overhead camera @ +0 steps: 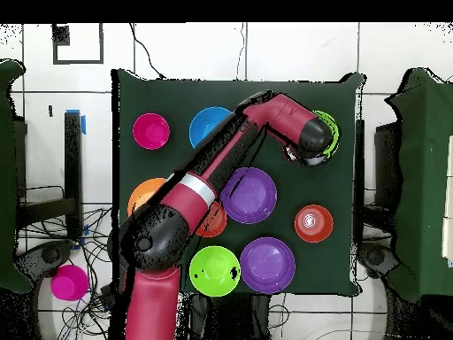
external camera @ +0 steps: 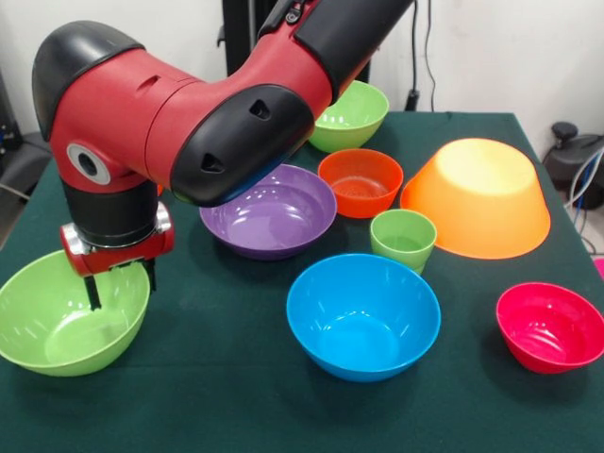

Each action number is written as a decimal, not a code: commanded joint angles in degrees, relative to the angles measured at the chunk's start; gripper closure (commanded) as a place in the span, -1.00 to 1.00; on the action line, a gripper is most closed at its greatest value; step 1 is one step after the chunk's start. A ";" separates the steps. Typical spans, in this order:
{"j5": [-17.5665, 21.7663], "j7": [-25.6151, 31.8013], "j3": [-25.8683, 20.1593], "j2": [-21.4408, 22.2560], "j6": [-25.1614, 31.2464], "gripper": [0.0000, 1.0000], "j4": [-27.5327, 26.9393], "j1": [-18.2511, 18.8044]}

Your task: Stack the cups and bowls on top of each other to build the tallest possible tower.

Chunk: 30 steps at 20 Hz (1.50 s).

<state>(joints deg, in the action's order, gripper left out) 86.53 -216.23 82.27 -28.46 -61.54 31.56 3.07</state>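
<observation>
Looking like a robotics lab: a red and black arm [external camera: 189, 123] is reaching over a green-clothed table [external camera: 236, 387], cables [overhead camera: 66, 292] are trailing across a white tiled floor [overhead camera: 186, 53], and taped marks [overhead camera: 80, 119] are showing on it.

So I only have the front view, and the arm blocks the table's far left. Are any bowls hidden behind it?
Observer: Yes. The overhead view shows a second purple bowl there.
Operator: Anything else near it?
Observer: A small orange-red bowl sits beside it without touching, closer to the table's side edge.
Operator: Anything off the table?
Observer: A pink round object lies on the floor among cables. I cannot tell whether it is a bowl.
</observation>
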 commanded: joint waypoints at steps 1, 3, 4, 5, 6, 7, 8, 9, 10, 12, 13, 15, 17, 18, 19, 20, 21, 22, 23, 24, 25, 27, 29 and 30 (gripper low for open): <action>-1.83 -5.95 -4.07 -1.09 -2.46 -1.00 -7.12 0.52; -1.70 -5.66 -3.85 -1.06 -2.30 -1.00 -7.09 0.54; -1.67 -5.39 -3.88 -0.92 -2.33 -1.00 -6.91 0.57; -1.62 -5.33 -3.93 -0.91 -2.64 -1.00 -6.90 0.66; -1.55 -5.35 -3.85 -0.97 -2.74 -1.00 -6.98 0.75; -1.63 -5.06 -3.90 -0.99 -2.39 -1.00 -7.10 0.87; -1.71 -4.80 -4.00 -1.08 -2.17 -1.00 -7.32 1.09; -1.75 -4.70 -4.10 -1.20 -2.17 -1.00 -7.53 1.28; -1.81 -4.39 -4.27 -1.24 -2.12 -1.00 -7.50 1.37; -1.81 -4.10 -4.28 -1.37 -1.78 -1.00 -7.57 1.63; -1.76 -4.10 -4.20 -1.42 -1.64 -1.00 -7.44 1.65; -1.87 -3.71 -4.39 -1.42 -1.46 -1.00 -7.26 1.65; -2.06 -3.36 -4.66 -1.67 -1.19 -1.00 -6.95 1.49; -2.15 -3.27 -4.77 -1.80 -1.13 -1.00 -7.02 1.59; -2.24 -3.19 -4.87 -1.93 -1.06 -1.00 -7.09 1.68; -2.33 -2.93 -5.00 -2.08 -0.92 -1.00 -7.15 1.81; -2.30 -3.01 -4.95 -2.18 -0.74 -1.00 -6.98 1.83; -2.29 -2.88 -4.92 -2.20 -0.65 -1.00 -6.73 1.79; -2.36 -2.59 -4.98 -2.16 -0.43 -1.00 -6.52 1.71; -2.43 -2.61 -5.05 -2.19 -0.49 -1.00 -6.30 1.59; -2.51 -2.62 -5.11 -2.21 -0.55 -1.00 -6.08 1.47; -2.68 -2.64 -5.23 -2.40 -0.39 -1.00 -6.00 1.44; -2.91 -2.78 -5.24 -2.79 0.09 -1.00 -6.24 1.48; -2.98 -2.96 -5.19 -2.92 0.17 -1.00 -6.38 1.48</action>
<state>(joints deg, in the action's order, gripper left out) 85.77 -216.23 82.33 -29.20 -61.53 31.38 3.34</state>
